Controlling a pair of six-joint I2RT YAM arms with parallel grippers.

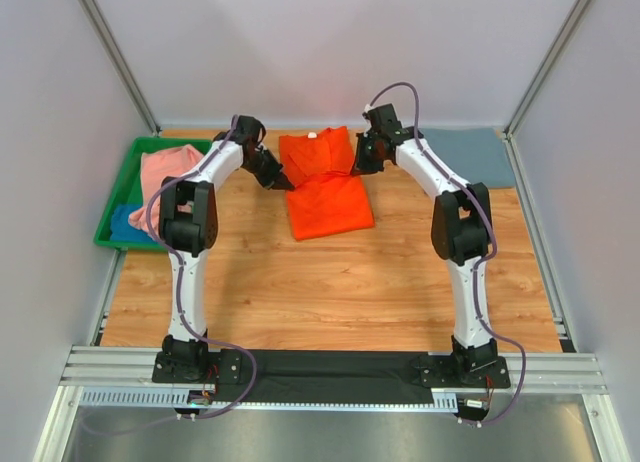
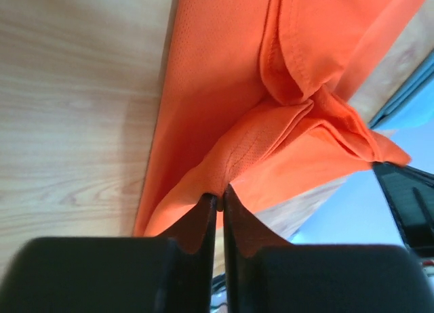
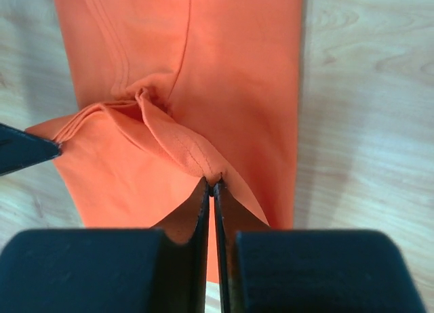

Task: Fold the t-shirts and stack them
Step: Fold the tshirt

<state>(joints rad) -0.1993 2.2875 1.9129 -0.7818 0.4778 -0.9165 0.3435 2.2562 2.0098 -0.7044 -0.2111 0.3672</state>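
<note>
The bright orange t-shirt point(image 1: 328, 192) lies on the wooden table at centre back, its near half lifted and folding away from me. My left gripper point(image 1: 281, 181) is shut on its left edge; the left wrist view shows the cloth point(image 2: 224, 103) pinched between the jaws point(image 2: 220, 196). My right gripper point(image 1: 357, 165) is shut on its right edge, also seen in the right wrist view point(image 3: 211, 183) with the cloth point(image 3: 237, 76). The salmon pink t-shirt point(image 1: 166, 172) and the blue t-shirt point(image 1: 130, 222) lie in the tray. The slate grey-blue t-shirt point(image 1: 470, 154) lies at the back right.
The green plastic tray point(image 1: 112, 197) stands at the back left of the table. White walls and metal posts close in the sides and the back. Bare wooden tabletop point(image 1: 330, 292) lies in front of the orange shirt.
</note>
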